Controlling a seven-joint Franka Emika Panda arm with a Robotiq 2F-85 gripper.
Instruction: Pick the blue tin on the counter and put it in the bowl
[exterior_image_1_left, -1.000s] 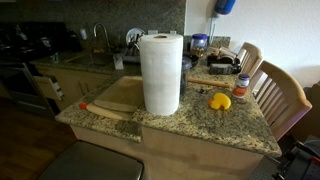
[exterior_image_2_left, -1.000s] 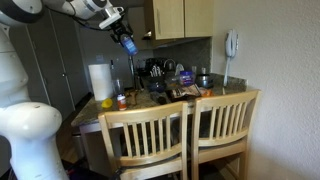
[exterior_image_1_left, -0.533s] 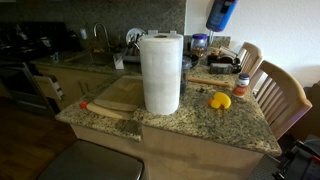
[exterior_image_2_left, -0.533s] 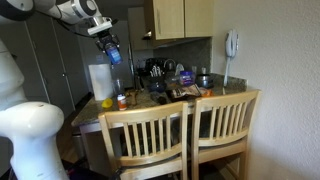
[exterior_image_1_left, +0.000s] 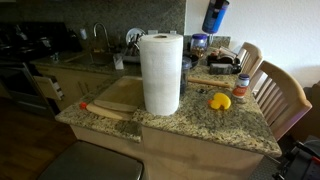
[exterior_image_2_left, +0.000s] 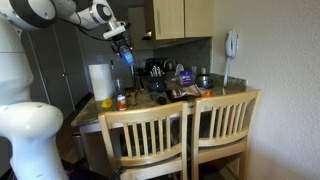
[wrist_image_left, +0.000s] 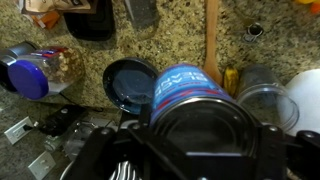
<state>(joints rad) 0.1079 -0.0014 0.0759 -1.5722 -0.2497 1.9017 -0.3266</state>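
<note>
My gripper (wrist_image_left: 200, 135) is shut on the blue tin (wrist_image_left: 192, 92) and holds it high above the counter. The tin also shows in both exterior views (exterior_image_1_left: 215, 17) (exterior_image_2_left: 126, 55), tilted in the jaws. In the wrist view the tin fills the middle, with its dark end toward the camera. A dark round bowl with a blue rim (wrist_image_left: 128, 83) lies on the granite counter below, just left of the tin. A clear glass container (wrist_image_left: 262, 95) stands to the tin's right.
A tall paper-towel roll (exterior_image_1_left: 160, 72) stands mid-counter. A red-labelled jar with a blue lid (exterior_image_1_left: 242, 86), a yellow object (exterior_image_1_left: 219, 101) and a wooden utensil (exterior_image_1_left: 100, 107) lie nearby. Cluttered items sit at the back (exterior_image_2_left: 165, 75). Two wooden chairs (exterior_image_2_left: 185, 130) stand against the counter.
The gripper, still holding the blue tin, has come down a little and shifted sideways over the counter. Nothing on the counter has moved.
</note>
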